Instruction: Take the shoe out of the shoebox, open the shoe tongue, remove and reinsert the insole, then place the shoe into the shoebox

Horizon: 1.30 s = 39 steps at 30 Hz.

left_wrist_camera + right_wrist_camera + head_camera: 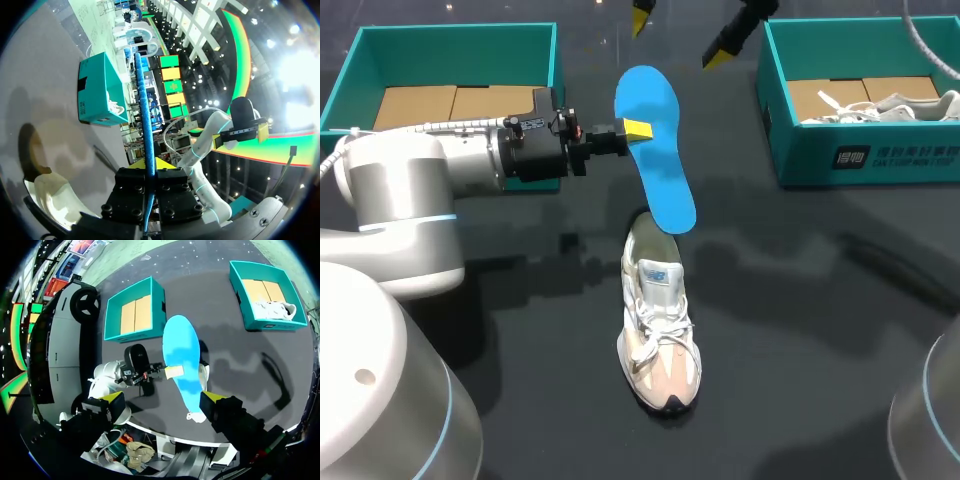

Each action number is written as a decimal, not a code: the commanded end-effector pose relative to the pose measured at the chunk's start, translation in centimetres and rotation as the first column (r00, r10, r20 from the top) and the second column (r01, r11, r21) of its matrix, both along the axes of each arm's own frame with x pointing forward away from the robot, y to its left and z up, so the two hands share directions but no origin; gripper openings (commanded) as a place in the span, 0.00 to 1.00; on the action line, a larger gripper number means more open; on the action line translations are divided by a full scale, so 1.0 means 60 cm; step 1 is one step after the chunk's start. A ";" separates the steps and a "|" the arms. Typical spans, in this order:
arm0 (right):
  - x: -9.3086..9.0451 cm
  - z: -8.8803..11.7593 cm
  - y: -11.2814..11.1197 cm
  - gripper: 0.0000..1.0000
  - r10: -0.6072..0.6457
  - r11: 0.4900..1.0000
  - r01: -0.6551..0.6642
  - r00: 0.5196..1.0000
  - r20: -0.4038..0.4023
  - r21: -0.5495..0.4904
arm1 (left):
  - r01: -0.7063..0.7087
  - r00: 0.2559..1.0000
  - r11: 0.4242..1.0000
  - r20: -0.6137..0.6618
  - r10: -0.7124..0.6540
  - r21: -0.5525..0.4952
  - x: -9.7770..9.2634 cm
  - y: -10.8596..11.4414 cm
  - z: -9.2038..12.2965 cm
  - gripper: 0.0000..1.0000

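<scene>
The dark table (820,300) carries two teal boxes at its far corners. The left box (345,85) shows bare cardboard, and the right box (860,160) holds a second shoe (890,105). The shoe (660,330) stands upright mid-table, outside both boxes, toe toward the robot. The left gripper (635,130) clamps the blue insole (655,170) by its edge, over the shoe's heel. The right gripper (680,35) hangs above the far side, fingers spread and holding nothing.

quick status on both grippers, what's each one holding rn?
Left gripper: shut on the blue insole.
Right gripper: open, fingers wide apart, holding nothing.
</scene>
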State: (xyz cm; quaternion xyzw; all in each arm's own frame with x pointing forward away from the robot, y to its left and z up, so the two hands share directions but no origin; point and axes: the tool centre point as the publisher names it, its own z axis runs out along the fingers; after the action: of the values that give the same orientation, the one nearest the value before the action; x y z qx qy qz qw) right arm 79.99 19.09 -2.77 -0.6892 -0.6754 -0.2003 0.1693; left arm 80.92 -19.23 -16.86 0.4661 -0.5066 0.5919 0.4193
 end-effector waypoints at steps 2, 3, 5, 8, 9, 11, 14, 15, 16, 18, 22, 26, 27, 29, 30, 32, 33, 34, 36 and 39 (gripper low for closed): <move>0.010 -0.027 -0.019 1.00 0.015 0.904 -0.035 0.999 0.051 0.426 | -0.001 1.000 1.000 0.000 0.001 -0.001 -0.001 0.000 -0.001 0.00; 0.012 -0.030 -0.022 1.00 0.024 0.891 -0.051 0.998 0.066 0.452 | -0.001 1.000 1.000 0.000 0.001 -0.001 -0.001 0.000 -0.001 0.00; 0.015 -0.036 -0.028 1.00 0.026 0.881 -0.049 0.998 0.056 0.471 | -0.001 1.000 1.000 0.000 0.001 -0.001 -0.001 0.000 -0.001 0.00; 0.017 -0.043 -0.037 1.00 0.017 0.863 -0.039 0.999 0.047 0.504 | -0.001 1.000 1.000 0.000 0.001 -0.001 -0.001 0.000 -0.001 0.00; 0.018 -0.046 -0.039 1.00 0.014 0.854 -0.037 0.999 0.048 0.520 | -0.001 1.000 1.000 0.000 0.001 -0.001 -0.001 0.000 -0.001 0.00; 0.017 -0.051 -0.045 1.00 0.003 0.840 -0.032 0.999 0.054 0.542 | -0.001 1.000 1.000 0.000 0.001 -0.001 -0.001 0.000 -0.001 0.00; 0.016 -0.064 -0.051 1.00 -0.010 0.815 -0.033 0.997 0.071 0.579 | -0.001 1.000 1.000 0.000 0.001 -0.001 -0.001 0.000 -0.001 0.00; 0.017 -0.071 -0.053 1.00 -0.017 0.807 -0.026 0.998 0.068 0.590 | -0.001 1.000 1.000 0.000 0.001 -0.001 -0.001 0.000 -0.001 0.00; 0.018 -0.078 -0.054 1.00 -0.018 0.802 -0.020 0.998 0.057 0.597 | -0.001 1.000 1.000 0.000 0.001 -0.001 -0.001 0.000 -0.001 0.00; 0.022 -0.089 -0.054 1.00 -0.010 0.785 -0.026 0.998 0.054 0.619 | -0.001 1.000 1.000 0.000 0.001 -0.001 -0.001 0.000 -0.001 0.00; 0.025 -0.113 -0.055 1.00 0.001 0.745 -0.036 0.999 0.053 0.666 | -0.001 1.000 1.000 0.000 0.001 -0.001 -0.001 0.000 -0.001 0.00; 0.024 -0.126 -0.058 1.00 0.009 0.718 -0.054 0.998 0.069 0.694 | -0.001 1.000 1.000 0.000 0.001 -0.001 -0.001 0.000 -0.001 0.00; 0.022 -0.130 -0.060 1.00 0.011 0.711 -0.059 0.997 0.073 0.701 | -0.001 1.000 1.000 0.000 0.001 -0.001 -0.001 0.000 -0.001 0.00; 0.020 -0.135 -0.064 1.00 0.005 0.705 -0.054 0.997 0.072 0.707 | -0.001 1.000 1.000 0.000 0.001 -0.001 -0.001 0.000 -0.001 0.00; 0.020 -0.138 -0.066 1.00 0.007 0.702 -0.057 0.997 0.073 0.709 | -0.001 1.000 1.000 0.000 0.001 -0.001 -0.001 0.000 -0.001 0.00; 0.020 -0.145 -0.071 1.00 0.012 0.691 -0.054 0.998 0.062 0.721 | -0.001 1.000 1.000 0.000 0.001 -0.001 -0.001 0.000 -0.001 0.00; 0.020 -0.149 -0.075 1.00 0.012 0.687 -0.048 0.998 0.055 0.725 | -0.001 1.000 1.000 0.000 0.001 -0.001 -0.001 0.000 -0.001 0.00; 0.020 -0.152 -0.079 1.00 0.009 0.687 -0.039 0.999 0.045 0.726 | -0.001 1.000 1.000 0.000 0.001 -0.001 -0.001 0.000 -0.001 0.00; 0.018 -0.158 -0.086 1.00 0.007 0.681 -0.035 0.999 0.041 0.731 | -0.001 1.000 1.000 0.000 0.001 -0.001 -0.001 0.000 -0.001 0.00; 0.017 -0.166 -0.095 1.00 0.007 0.678 -0.023 1.000 0.025 0.735 | -0.001 1.000 1.000 0.000 0.001 -0.001 -0.001 0.000 -0.001 0.00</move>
State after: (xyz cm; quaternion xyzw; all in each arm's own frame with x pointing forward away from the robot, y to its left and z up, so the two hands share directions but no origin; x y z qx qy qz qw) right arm 81.38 13.92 -12.11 -0.5804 -0.5718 -0.4251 0.3943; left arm 80.92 -19.23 -16.86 0.4661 -0.5066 0.5919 0.4193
